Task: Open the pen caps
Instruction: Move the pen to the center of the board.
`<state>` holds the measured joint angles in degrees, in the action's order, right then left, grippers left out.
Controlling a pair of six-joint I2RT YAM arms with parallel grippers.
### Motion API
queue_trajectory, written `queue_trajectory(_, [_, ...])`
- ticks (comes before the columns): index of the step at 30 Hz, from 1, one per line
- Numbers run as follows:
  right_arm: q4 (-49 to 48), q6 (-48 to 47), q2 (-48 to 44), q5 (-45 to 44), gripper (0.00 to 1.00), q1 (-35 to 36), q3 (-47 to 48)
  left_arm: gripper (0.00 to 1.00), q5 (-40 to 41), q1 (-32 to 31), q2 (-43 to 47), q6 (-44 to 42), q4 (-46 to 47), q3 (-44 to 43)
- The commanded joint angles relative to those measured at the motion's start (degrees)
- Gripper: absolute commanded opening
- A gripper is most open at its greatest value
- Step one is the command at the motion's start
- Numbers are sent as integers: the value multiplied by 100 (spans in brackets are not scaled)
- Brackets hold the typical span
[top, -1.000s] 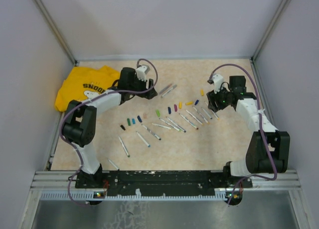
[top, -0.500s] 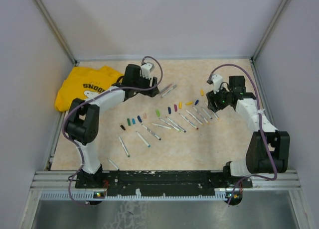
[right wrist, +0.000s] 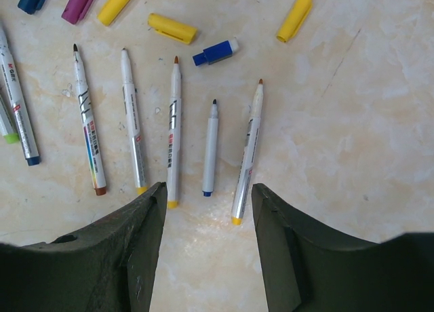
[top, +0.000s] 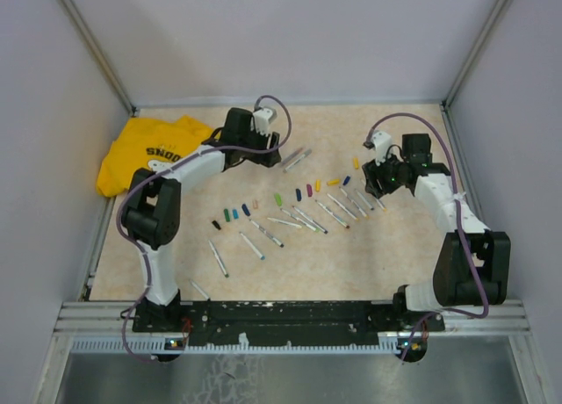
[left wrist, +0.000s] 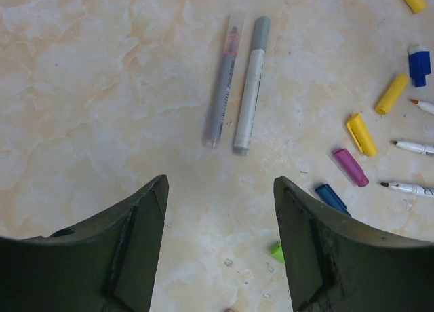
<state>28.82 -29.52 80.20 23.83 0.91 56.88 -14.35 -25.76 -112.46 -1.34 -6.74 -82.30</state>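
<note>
Two capped pens [left wrist: 247, 102] lie side by side near the bench's far edge, straight ahead of the wide, empty left fingers [left wrist: 139, 251], long axes pointing away, pen caps [left wrist: 260, 28] seemingly at far ends; right fingers [right wrist: 139, 251] apart, empty, farther off

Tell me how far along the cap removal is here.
Done: most pens lie uncapped, loose caps beside them. In hand: nothing; the left hand hangs open near two pens that look capped, the right hand open over bare ones. Left: those two.
</note>
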Motion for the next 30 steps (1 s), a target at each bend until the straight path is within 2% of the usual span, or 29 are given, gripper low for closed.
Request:
queue_trajectory(1, [-96,-77,-110,-1,53,88,91,69,-21,-32,-201,-150,-260,-422])
queue_trajectory(4, [-91,-80,-110,-6,53,94,89,66,60,-33,-341,-204,-437,-653])
queue_trajectory(8, [-87,-74,-114,-2,53,92,94,54,65,-27,-617,-264,-740,-1063])
queue_trajectory(13, [-86,-80,-119,0,53,89,90,45,-99,-82,-1060,-309,-1084,-1656])
queue_trajectory(20, [-81,-89,-117,-7,53,93,91,46,-51,-230,-1814,-914,-1731,-2763])
queue_trajectory(30, [-87,-85,-118,-10,53,89,86,49,70,-284,-2529,-1168,-2234,-3625])
